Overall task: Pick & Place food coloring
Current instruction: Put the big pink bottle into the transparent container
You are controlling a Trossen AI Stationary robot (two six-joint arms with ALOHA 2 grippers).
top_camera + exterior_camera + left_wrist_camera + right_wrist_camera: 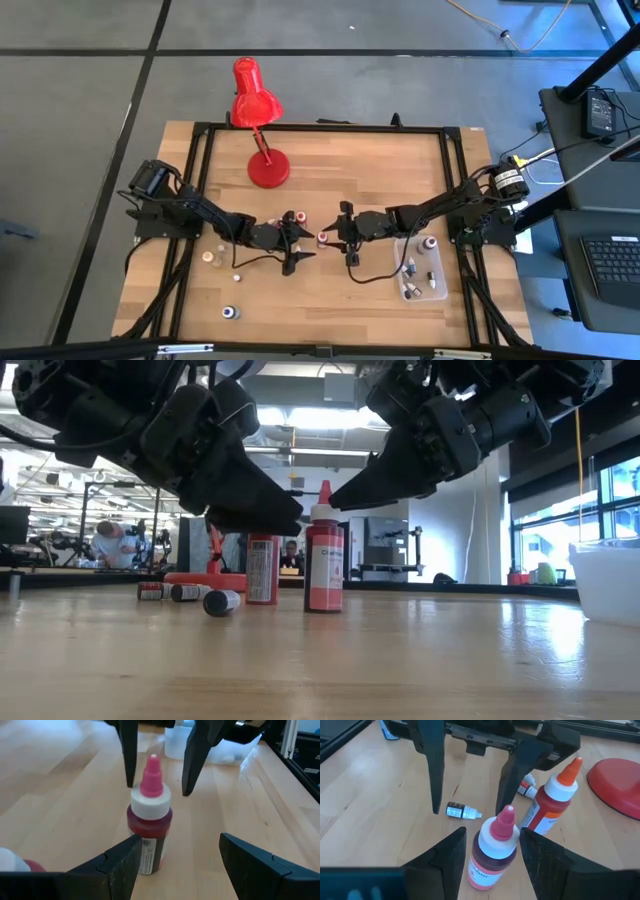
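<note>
A busy lab stretches out behind, bright ceiling lights, workstations, a person seated far back, and up front the pale wooden worktop framed in black rails. The red desk lamp stands at the far side, its round base planted on the wood.

Centre stage, two upright food coloring bottles. The dark red bottle with the white collar and pink nozzle stands right in the middle, and both arms are pointed at it from opposite sides. The right end effector has its dark fingers part open up at the bottle's nozzle, with space around it. The left end effector faces it from the other side, fingers spread wide apart, with the bottle just ahead of that gap and nothing held.

Just beside it stands the orange-tipped bottle, upright, nearer the lamp base. Small dropper bottles lie on their sides on the wood beyond, scattered on the left arm's half.

Over on the right arm's side, the clear plastic tub sits on the worktop with several little bottles already inside.
</note>
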